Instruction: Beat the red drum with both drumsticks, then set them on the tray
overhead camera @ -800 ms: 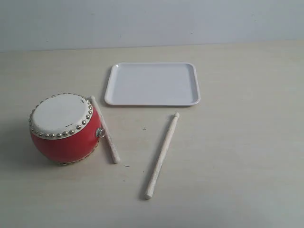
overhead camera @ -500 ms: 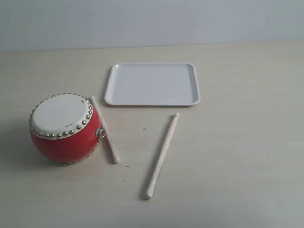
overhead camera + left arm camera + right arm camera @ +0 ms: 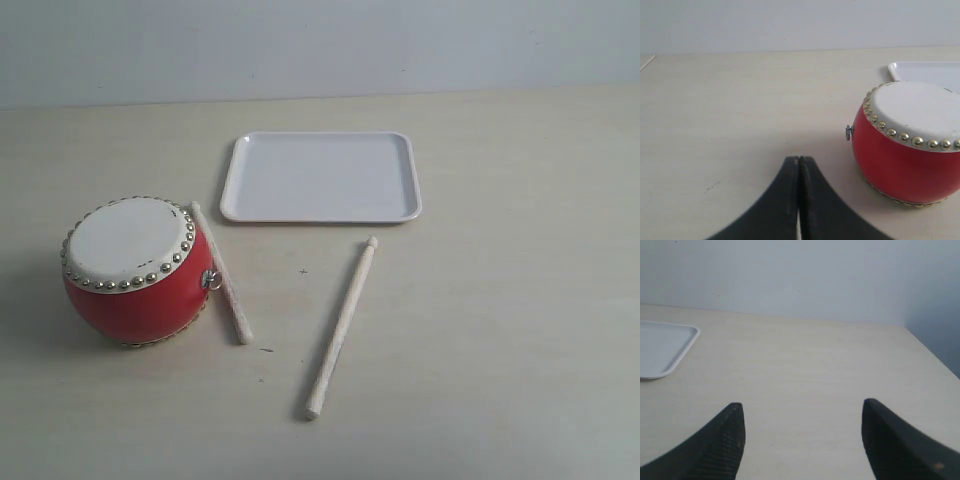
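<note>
The red drum [image 3: 135, 270] with its cream skin and brass studs stands at the left of the table. One drumstick [image 3: 220, 270] lies against the drum's right side. The other drumstick [image 3: 342, 326] lies slanted in the middle, below the white tray [image 3: 320, 177], which holds nothing. Neither arm shows in the exterior view. In the left wrist view my left gripper [image 3: 798, 159] is shut on nothing, with the red drum [image 3: 907, 140] off to one side and apart from it. My right gripper [image 3: 802, 407] is open over bare table, a corner of the tray [image 3: 665, 347] showing beyond it.
The pale wooden table [image 3: 500, 330] ends at a grey wall behind the tray. In the right wrist view the table's edge [image 3: 932, 357] runs well away from the gripper's fingers.
</note>
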`<state>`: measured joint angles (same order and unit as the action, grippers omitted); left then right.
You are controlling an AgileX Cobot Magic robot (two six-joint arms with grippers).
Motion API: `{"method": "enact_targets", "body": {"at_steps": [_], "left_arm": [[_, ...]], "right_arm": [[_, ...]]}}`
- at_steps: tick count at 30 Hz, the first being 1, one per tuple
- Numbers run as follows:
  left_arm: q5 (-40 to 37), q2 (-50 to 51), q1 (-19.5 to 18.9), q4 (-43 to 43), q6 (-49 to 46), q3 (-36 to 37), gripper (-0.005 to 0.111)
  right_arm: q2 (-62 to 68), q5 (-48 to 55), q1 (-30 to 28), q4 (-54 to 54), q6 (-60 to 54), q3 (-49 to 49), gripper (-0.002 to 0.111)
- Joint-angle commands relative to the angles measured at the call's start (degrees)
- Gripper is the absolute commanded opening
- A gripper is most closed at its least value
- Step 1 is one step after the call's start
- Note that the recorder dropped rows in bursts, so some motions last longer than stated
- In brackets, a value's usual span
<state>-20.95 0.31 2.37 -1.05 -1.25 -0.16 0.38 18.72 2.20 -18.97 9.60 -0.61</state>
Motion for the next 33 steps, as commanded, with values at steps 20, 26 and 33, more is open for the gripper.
{"method": "enact_targets", "body": {"at_steps": [20, 26, 33], "left_arm": [[0.3, -0.3, -0.1, 0.1, -0.1, 0.2, 0.000], [0.3, -0.3, -0.1, 0.1, -0.1, 0.2, 0.000], [0.3, -0.3, -0.1, 0.1, -0.1, 0.2, 0.000]], "right_arm": [[-0.4, -9.6, -0.2, 2.2, -0.1, 0.2, 0.063], [-0.4, -9.7, -0.2, 2.5, 2.8, 0.2, 0.063], [-0.4, -12.7, -0.2, 2.6, 10.5, 0.2, 0.063]]}}
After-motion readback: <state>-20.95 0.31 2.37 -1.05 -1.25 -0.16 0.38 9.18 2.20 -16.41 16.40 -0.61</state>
